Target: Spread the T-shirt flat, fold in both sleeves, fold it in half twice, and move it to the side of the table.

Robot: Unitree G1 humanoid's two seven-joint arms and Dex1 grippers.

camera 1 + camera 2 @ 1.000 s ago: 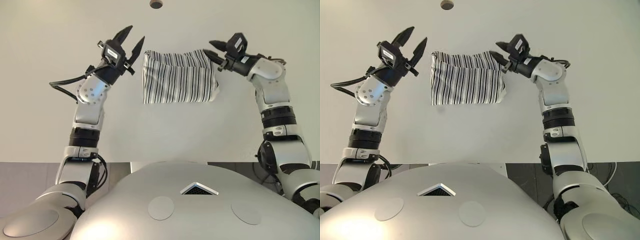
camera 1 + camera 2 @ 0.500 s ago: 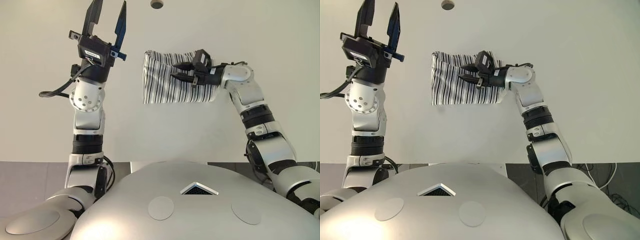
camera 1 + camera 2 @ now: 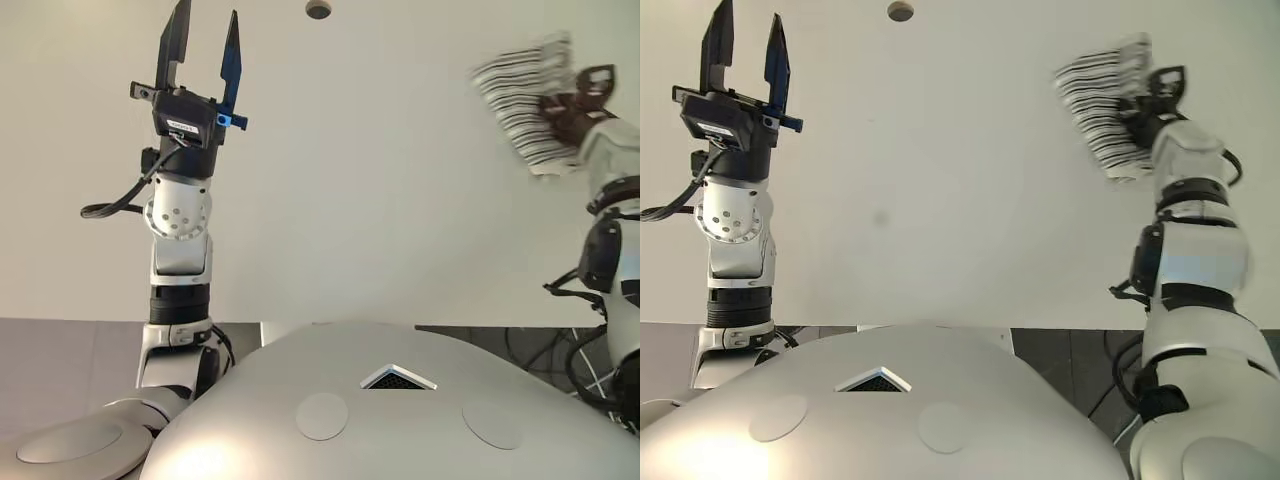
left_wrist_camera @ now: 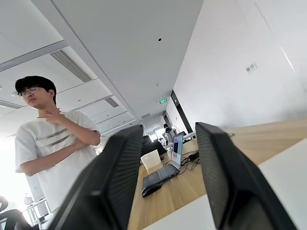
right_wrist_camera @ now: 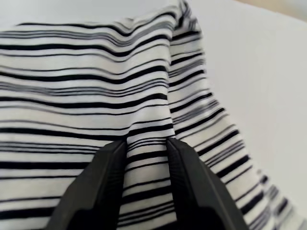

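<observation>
Black-and-white striped soft fabric T-shirt (image 3: 522,100), folded into a compact bundle, sits at the far right side of the white surface (image 3: 350,200). Can't tell if it's resting or lifted off. Right gripper (image 5: 147,143) has its fingers (image 5: 112,177) clamped on a pinch of cloth near the bundle's edge. Left gripper (image 3: 206,45) is raised well apart on the left side, fingers spread wide, pointing up, holding nothing.

Handling, judged: light, limp and not fragile. The layers will slide and sag, and a one-point pinch lets the free corner droop and the folds open. Better to hold at the folded edge through all layers.

Orientation: the bundle is skewed to the surface edge, stripes slanting up toward the far right. It is blurred and looks near-square, so the long axis can't be called.
</observation>
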